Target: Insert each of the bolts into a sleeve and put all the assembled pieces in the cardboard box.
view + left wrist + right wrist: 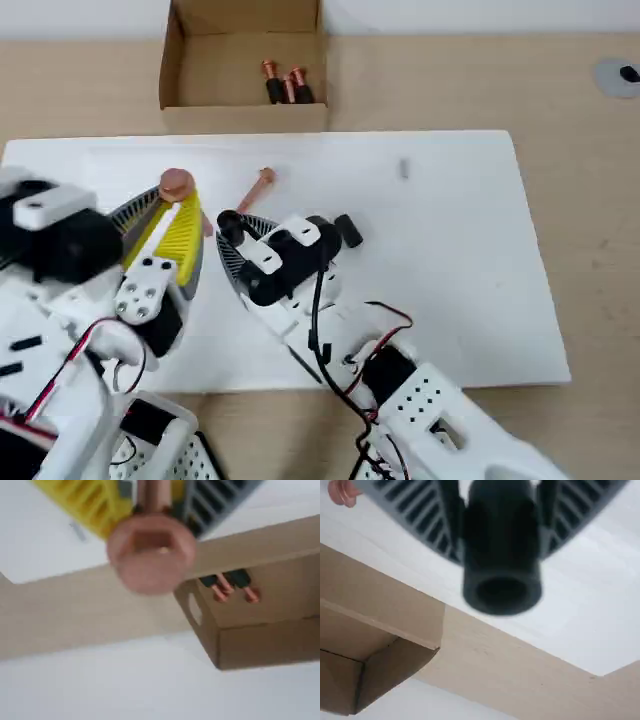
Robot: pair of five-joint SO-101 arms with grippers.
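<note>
My left gripper (180, 200), with one yellow and one grey finger, is shut on a copper bolt (176, 184) whose wide head (150, 550) points toward the cardboard box (243, 70). My right gripper (232, 230) sits just right of it, shut on a black sleeve (501, 555) with its open bore facing outward. A second bolt (258, 188) lies loose on the white board (450, 260) between the grippers and the box. Another black sleeve (348, 230) lies by the right arm. In the box lie assembled pieces (286, 85), also visible in the left wrist view (230, 585).
The box stands on the wooden table just beyond the board's far edge, with its corner (370, 645) in the right wrist view. A small grey mark (404, 168) is on the board. A grey disc (618, 75) sits at the table's far right.
</note>
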